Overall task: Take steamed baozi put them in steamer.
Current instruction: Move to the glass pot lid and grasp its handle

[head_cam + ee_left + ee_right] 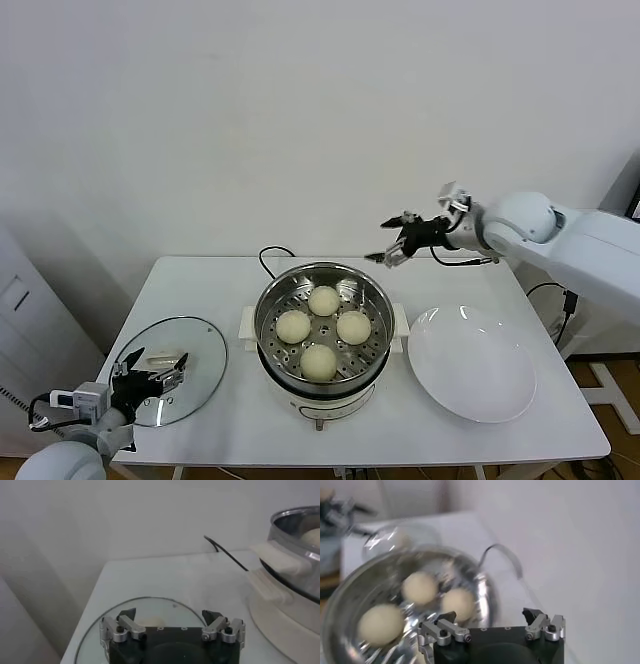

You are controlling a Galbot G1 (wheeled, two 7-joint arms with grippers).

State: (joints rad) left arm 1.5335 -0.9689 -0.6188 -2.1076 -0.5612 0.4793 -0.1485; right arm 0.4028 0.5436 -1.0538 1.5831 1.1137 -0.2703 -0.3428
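right gripper (pixel 388 243) raised beyond steamer (pixel 322 340) rim, fingers spread, holding nothing | left gripper (pixel 152 375) low over glass lid (pixel 200 345), spread too | four steamed baozi (pixel 323 300) on perforated tray | plate (pixel 471 362) (head view only) right of steamer; cord (pixel 225 552) clearest from left wrist

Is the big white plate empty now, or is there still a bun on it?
Empty. The flat round white plate is bare, and all four cream-white round buns sit inside the shiny steel steamer pot beside it.
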